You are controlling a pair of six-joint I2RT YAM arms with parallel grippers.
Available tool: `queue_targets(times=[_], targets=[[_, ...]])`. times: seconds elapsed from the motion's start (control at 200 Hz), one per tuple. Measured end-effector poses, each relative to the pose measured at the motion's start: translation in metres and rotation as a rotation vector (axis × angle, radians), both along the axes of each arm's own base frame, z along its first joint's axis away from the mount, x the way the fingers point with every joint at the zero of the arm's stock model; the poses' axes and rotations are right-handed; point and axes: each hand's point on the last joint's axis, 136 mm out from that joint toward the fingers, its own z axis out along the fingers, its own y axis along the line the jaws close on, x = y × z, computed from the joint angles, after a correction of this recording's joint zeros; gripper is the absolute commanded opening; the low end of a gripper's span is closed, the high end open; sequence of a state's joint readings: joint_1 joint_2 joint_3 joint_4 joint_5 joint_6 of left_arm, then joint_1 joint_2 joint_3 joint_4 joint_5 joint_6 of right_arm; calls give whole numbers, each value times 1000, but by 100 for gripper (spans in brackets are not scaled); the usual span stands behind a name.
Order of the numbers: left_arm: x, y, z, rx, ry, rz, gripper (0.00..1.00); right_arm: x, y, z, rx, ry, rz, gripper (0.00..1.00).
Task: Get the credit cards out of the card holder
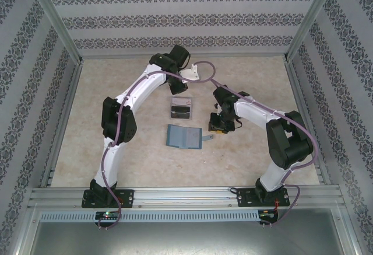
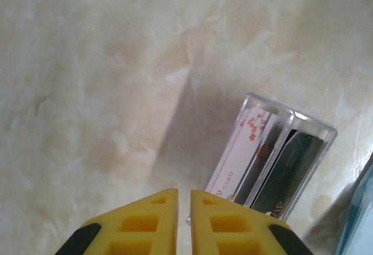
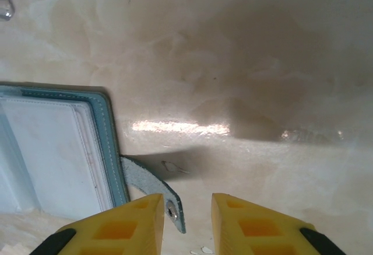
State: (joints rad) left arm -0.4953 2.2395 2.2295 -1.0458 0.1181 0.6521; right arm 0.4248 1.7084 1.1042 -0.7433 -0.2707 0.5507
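The holder [image 1: 183,136] is lying open mid-table, its long axis running left to right and its strap [image 3: 152,186] pointing right. Cards [image 2: 247,150] are sitting in the tray [image 2: 317,129] just beyond it. The right gripper [image 3: 186,205] is the nearer one, hovering just right of the holder with jaws parted and empty over the strap's tip. The left gripper [image 2: 184,199] is hanging at the tray's far end, fingers nearly together, gripping nothing.

One teal card holder [image 1: 183,137] lies open on the worktop [image 1: 256,74], with one strap tab [image 3: 152,186] at its right edge. Just beyond it sits one clear plastic tray [image 2: 271,104] holding one white card [image 2: 245,150] and one dark card [image 2: 291,167], two in all.
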Motion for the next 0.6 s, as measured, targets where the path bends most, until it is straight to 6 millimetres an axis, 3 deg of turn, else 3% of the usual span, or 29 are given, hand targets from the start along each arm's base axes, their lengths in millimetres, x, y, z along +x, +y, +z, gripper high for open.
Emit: queue_targets(times=[0.26, 0.49, 0.555, 0.6], targets=[[-1, 0, 23, -114, 24, 226, 3, 1, 19, 6, 25, -31, 37, 29], [-27, 12, 30, -218, 88, 449, 9, 0, 29, 8, 40, -42, 49, 29], [-33, 15, 32, -260, 92, 503, 0, -1, 31, 8, 42, -42, 55, 29], [-37, 17, 33, -293, 91, 547, 0, -1, 32, 9, 45, -43, 55, 29]])
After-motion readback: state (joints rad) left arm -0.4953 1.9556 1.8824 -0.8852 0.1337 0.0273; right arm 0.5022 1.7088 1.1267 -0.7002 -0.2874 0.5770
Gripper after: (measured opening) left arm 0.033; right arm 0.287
